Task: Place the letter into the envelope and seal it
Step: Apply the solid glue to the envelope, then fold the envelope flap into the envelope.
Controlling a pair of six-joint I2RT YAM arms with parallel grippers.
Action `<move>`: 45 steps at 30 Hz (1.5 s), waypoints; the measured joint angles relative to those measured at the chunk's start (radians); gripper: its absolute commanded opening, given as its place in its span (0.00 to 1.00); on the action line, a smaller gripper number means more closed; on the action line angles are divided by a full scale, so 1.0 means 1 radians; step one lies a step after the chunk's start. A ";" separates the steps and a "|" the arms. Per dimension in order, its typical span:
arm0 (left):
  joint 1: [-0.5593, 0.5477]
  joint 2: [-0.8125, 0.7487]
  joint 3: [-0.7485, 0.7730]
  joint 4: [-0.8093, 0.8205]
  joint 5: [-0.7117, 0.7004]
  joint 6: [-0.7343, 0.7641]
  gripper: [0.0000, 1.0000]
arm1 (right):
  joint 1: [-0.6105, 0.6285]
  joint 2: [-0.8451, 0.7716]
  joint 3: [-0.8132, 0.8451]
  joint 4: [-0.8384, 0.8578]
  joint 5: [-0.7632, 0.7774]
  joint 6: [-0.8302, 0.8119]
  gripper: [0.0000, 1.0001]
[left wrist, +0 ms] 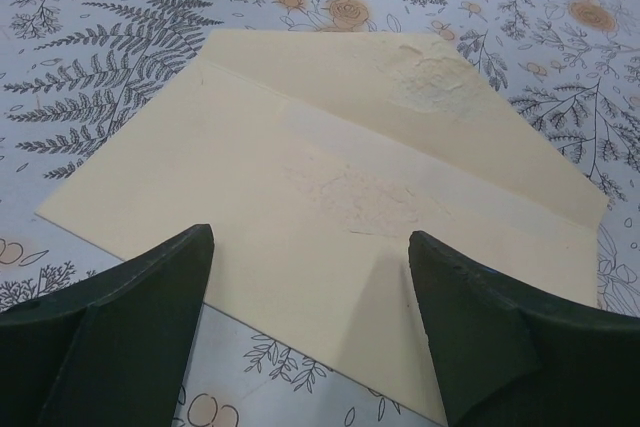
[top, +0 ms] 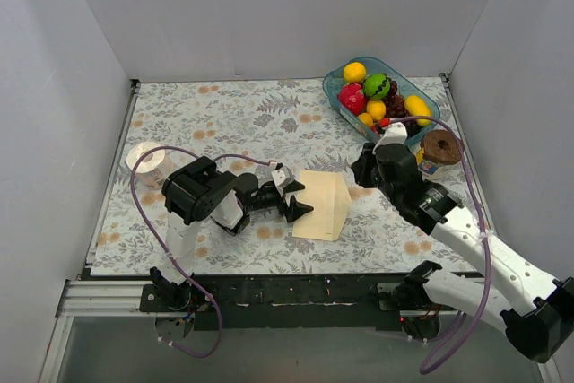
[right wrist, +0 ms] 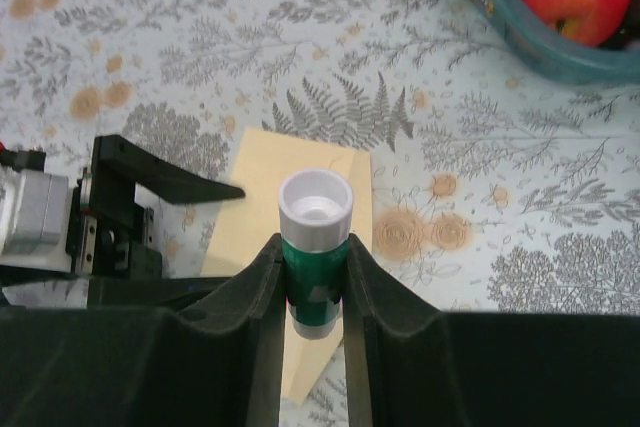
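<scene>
Only close-up: right hand's [right wrist: 315, 265] glue stick [right wrist: 315, 209]

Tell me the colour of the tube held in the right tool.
The tube is green with a white top, clearest in the right wrist view.

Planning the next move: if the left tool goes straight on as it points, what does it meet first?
Probably the envelope, lying flat just ahead of the open left tool; how high the tips sit above it is unclear.

one envelope [top: 323, 205], one glue stick [right wrist: 315, 239]
</scene>
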State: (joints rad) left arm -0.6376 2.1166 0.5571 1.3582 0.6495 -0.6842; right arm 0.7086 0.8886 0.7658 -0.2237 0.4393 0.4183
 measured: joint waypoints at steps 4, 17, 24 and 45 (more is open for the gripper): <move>0.000 -0.013 -0.015 0.001 -0.030 -0.042 0.80 | -0.042 0.106 0.159 -0.263 -0.111 0.034 0.01; 0.001 -0.061 -0.080 0.011 -0.121 -0.121 0.80 | -0.282 0.301 0.066 -0.477 -0.388 0.003 0.01; 0.001 -0.058 -0.080 0.019 -0.127 -0.142 0.80 | -0.316 0.414 0.059 -0.415 -0.483 -0.021 0.01; 0.005 -0.034 -0.063 0.032 -0.124 -0.150 0.80 | -0.336 0.644 0.108 -0.301 -0.516 -0.082 0.01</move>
State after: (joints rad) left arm -0.6331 2.0830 0.4946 1.3903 0.5259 -0.8341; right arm 0.3721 1.5330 0.8738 -0.5243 -0.0769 0.3363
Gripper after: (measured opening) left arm 0.796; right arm 0.299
